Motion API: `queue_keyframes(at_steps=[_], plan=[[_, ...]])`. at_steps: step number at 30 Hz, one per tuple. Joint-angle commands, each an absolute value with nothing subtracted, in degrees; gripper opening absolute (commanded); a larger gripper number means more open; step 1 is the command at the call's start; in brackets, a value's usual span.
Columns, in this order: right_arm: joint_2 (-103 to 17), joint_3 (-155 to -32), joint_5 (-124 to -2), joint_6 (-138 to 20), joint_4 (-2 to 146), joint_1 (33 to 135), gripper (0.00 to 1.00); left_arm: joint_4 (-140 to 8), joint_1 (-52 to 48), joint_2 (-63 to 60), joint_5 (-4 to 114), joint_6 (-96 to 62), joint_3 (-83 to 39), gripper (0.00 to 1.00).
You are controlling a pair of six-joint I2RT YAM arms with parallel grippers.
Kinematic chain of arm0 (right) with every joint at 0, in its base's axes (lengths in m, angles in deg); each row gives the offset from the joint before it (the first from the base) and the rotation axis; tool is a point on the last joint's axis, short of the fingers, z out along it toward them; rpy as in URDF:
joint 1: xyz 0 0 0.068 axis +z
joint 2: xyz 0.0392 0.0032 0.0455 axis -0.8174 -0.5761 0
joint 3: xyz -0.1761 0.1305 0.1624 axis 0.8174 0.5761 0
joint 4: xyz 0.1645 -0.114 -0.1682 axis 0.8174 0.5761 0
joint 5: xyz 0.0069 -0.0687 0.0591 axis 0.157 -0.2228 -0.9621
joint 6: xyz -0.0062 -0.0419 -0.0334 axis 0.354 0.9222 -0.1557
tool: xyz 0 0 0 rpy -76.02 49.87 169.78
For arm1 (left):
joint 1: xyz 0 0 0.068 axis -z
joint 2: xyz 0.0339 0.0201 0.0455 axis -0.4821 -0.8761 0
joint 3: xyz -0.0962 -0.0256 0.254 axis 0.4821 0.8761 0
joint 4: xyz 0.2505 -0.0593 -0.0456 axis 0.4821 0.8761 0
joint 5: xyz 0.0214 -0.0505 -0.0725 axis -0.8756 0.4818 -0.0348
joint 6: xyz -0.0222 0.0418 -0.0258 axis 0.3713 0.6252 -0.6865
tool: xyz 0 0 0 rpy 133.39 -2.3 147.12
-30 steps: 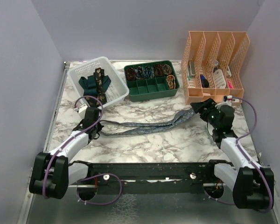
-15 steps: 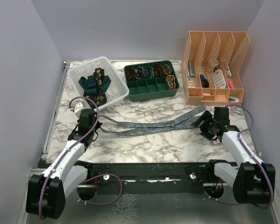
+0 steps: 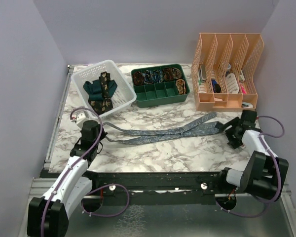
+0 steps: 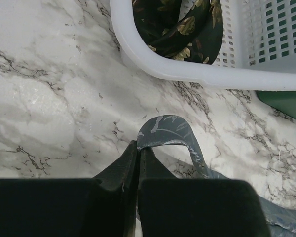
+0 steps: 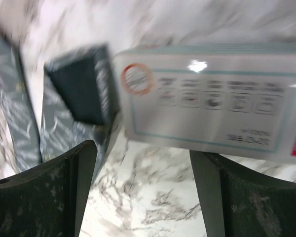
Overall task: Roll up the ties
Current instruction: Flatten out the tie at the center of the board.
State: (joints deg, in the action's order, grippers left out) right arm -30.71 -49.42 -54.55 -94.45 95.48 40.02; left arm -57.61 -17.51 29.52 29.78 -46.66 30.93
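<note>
Clamping the middle fold of the blue-grey tie (image 4: 167,131), the left fingers (image 4: 113,173) are pressed together, and the fold curls into a small loop just beyond them. The right fingers (image 5: 54,182) stand apart and hold nothing. That view is blurred, but the tie's wide end shows at their left and a white labelled card (image 5: 207,108) lies ahead.

The tie stretches across the bench (image 3: 187,153) from left to right, roughly flat and slightly bowed. Its wide end lies near the peach file rack (image 3: 227,69). Far left, the white basket (image 4: 138,54) sits just beyond the clamped fold. It holds a dark gold-patterned tie (image 4: 177,29) and a teal tie (image 3: 92,89). A green tray (image 3: 160,94) stands beside it.

Assessment: the roll is not yet begun, and the step in hand appears to be laying the tie out doubled. To do it well:
- Draw the strip straight and flat first.
- Steady the far length with the free fingers.
- Turn the fold over itself tightly, keeping the edges aligned.
- Keep clear of the basket rim.
</note>
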Motion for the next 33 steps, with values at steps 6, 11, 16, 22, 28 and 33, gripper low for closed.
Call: queue_keyframes(at_steps=[6,11,16,22,28,33], plan=[[-34.3,-54.2,-77.5,-80.4,92.9,26.6,0.74,-53.3,-17.9,33.9,29.9,-51.2,32.0,0.17],[-24.4,-53.3,-87.3,-79.9,90.9,28.1,0.75,-45.0,-17.9,35.7,25.7,-54.1,28.8,0.44],[-22.7,-58.5,-92.7,-75.0,91.1,37.8,0.74,-39.4,-17.9,35.8,25.1,-56.0,25.0,0.56],[-27.3,-60.7,-87.5,-74.6,80.3,62.7,0.68,-38.2,-17.9,35.0,30.8,-57.7,24.9,0.58],[-41.0,-63.6,-82.6,-64.2,65.4,83.6,0.69,-36.8,-17.9,33.1,33.5,-59.3,26.5,0.61],[-53.3,-67.9,-79.0,-53.5,54.3,95.1,0.67,-37.1,-17.9,29.4,34.1,-61.1,28.2,0.59]])
